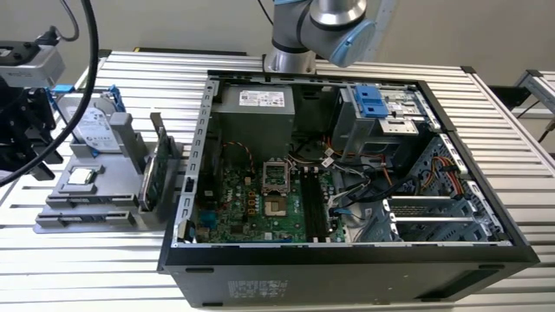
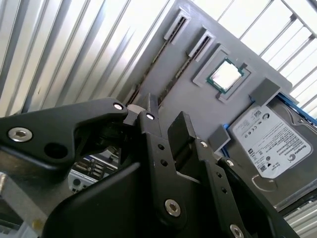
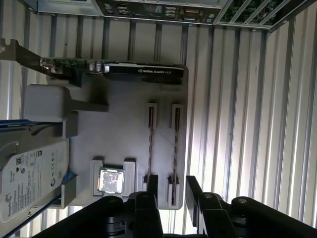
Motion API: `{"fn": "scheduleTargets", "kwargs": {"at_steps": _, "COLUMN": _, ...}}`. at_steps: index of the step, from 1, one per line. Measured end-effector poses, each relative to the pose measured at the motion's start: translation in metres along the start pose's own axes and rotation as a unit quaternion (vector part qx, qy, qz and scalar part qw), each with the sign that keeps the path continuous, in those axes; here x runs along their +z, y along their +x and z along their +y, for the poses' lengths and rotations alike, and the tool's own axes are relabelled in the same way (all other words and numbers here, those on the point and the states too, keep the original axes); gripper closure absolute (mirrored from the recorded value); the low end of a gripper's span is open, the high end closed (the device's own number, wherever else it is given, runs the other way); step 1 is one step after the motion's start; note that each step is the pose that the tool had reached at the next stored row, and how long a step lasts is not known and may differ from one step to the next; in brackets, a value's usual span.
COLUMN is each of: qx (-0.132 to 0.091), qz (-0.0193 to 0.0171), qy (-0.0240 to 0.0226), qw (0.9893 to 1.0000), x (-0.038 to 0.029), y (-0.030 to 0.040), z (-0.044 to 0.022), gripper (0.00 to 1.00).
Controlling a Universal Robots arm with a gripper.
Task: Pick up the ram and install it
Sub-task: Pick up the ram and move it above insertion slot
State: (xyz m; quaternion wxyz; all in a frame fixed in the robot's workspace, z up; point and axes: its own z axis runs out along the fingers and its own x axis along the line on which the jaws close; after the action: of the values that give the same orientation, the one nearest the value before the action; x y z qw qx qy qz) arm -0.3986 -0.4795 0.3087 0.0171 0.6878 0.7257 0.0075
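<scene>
Two ram sticks stand on edge in slots of the grey holder tray (image 3: 124, 124). One ram stick (image 3: 175, 148) lines up with the gap between my fingers; the other ram stick (image 3: 150, 144) is beside it. In the second wrist view the same ram sticks (image 2: 159, 53) (image 2: 184, 69) run away from the gripper (image 2: 166, 111). The gripper (image 3: 172, 181) hovers above the tray's end farthest from the computer case, open, with nothing between its fingers. In the exterior view the gripper (image 1: 22, 140) hangs at the far left beside the tray (image 1: 65, 188).
On the tray sit a square silver processor (image 3: 111, 179), a hard drive (image 3: 29, 173) and an upright graphics card (image 3: 143, 70). The open computer case (image 1: 347, 253) with its green motherboard (image 1: 251, 208) stands to the exterior view's right of the tray. All rest on a slatted metal table (image 3: 237, 124).
</scene>
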Motion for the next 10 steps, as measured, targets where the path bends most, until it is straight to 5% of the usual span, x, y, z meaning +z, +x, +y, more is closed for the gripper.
{"fn": "scheduleTargets", "kwargs": {"at_steps": 10, "qx": 0.000, "qz": 0.0000, "qy": 0.0000, "qw": 1.0000, "x": 0.0108, "y": -0.0017, "z": -0.0005, "gripper": 0.00}}
